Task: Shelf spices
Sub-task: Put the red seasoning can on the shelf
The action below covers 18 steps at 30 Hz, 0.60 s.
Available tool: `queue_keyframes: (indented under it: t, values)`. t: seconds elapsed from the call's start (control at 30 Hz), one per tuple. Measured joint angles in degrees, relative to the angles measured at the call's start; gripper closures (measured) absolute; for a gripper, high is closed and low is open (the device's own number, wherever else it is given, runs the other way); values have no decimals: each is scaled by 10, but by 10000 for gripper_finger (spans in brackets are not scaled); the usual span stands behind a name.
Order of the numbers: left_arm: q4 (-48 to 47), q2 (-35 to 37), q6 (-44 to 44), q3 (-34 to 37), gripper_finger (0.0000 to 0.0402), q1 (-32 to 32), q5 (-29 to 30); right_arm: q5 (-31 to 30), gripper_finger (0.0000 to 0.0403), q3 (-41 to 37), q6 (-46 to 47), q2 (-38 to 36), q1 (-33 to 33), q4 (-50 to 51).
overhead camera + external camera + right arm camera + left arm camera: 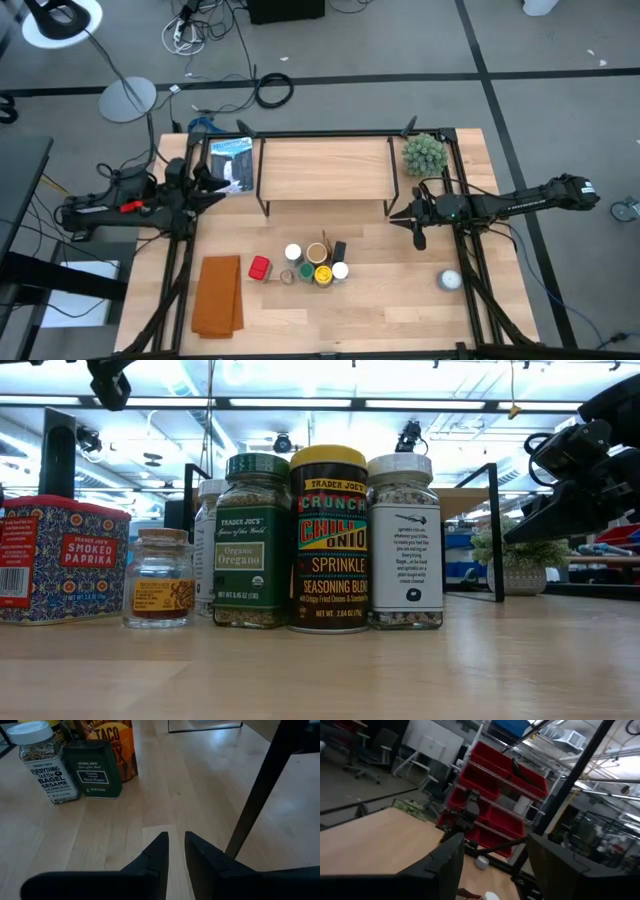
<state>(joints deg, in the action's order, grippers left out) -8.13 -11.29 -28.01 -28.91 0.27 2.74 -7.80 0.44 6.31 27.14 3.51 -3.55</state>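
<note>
The spices stand in a cluster [312, 265] on the table's near middle, in front of the shelf [325, 165]. The low view shows the red paprika tin [65, 560], a small tan-lidded jar [160, 578], the oregano jar [252, 540], the yellow-lidded jar [328, 540] and a white-lidded jar [405, 540]. My right gripper [176, 842] hovers over bare table by the shelf's right near leg [255, 805], its fingers a narrow gap apart; the sesame jar [44, 762] and green pepper tin [95, 770] lie ahead. My left gripper [492, 865] [212, 188] is open, left of the shelf.
An orange cloth [218, 293] lies near the table's left near corner. A blue-printed packet [232, 162] sits left of the shelf. The green spiky ball [424, 153] is at the shelf's right end, and a white round object [449, 280] rests on the right near side.
</note>
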Motion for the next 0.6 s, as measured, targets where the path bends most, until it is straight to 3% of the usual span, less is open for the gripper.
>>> queue_keyframes:
  t: [0.4, 0.6]
  values:
    - [-171, -92, 6, -91, 182, -2, 92, 0, 339, 0, 0, 0, 0, -3]
    - [-192, -170, -15, -121, 182, -52, 136, 0, 339, 0, 0, 0, 0, -7]
